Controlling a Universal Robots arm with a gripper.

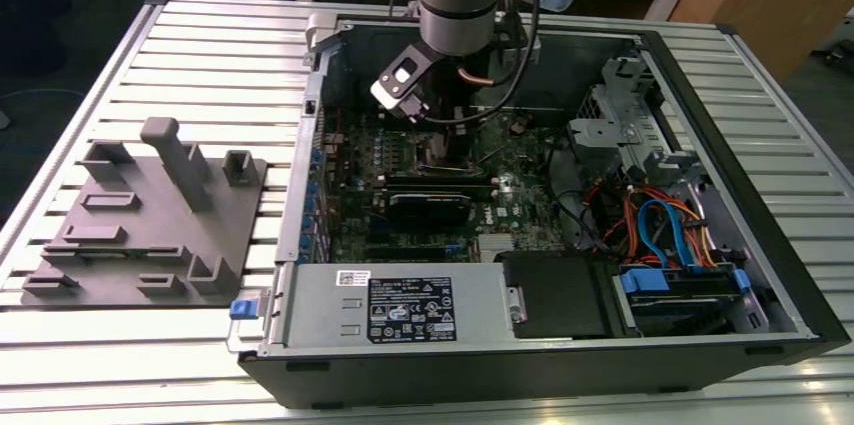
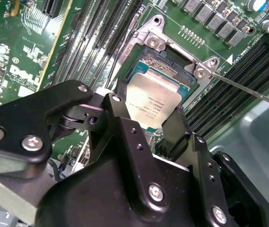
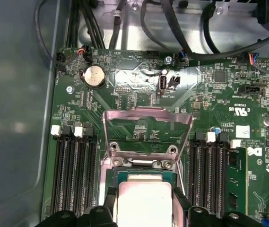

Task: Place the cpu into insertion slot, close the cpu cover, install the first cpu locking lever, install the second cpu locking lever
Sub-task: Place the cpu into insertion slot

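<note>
In both wrist views the cpu (image 2: 154, 105) (image 3: 143, 202), a small square chip with a silvery top, sits between my black fingers (image 2: 121, 97). My gripper (image 2: 149, 113) (image 3: 143, 210) (image 1: 435, 137) is shut on it. The chip hangs right at the insertion slot (image 2: 171, 57) (image 3: 143, 176), a dark recess with a metal rim in the green board; I cannot tell whether it touches. The cpu cover (image 3: 148, 113), a thin metal frame with a window, stands raised behind the slot. A thin locking lever (image 2: 247, 90) sticks out beside the socket.
Long black memory slots (image 3: 73, 175) (image 3: 214, 175) flank the socket on both sides. The open case (image 1: 747, 175) holds cables (image 1: 654, 225), a drive cage and a power supply (image 1: 400, 310). A grey fixture plate (image 1: 147, 225) lies at the exterior view's left.
</note>
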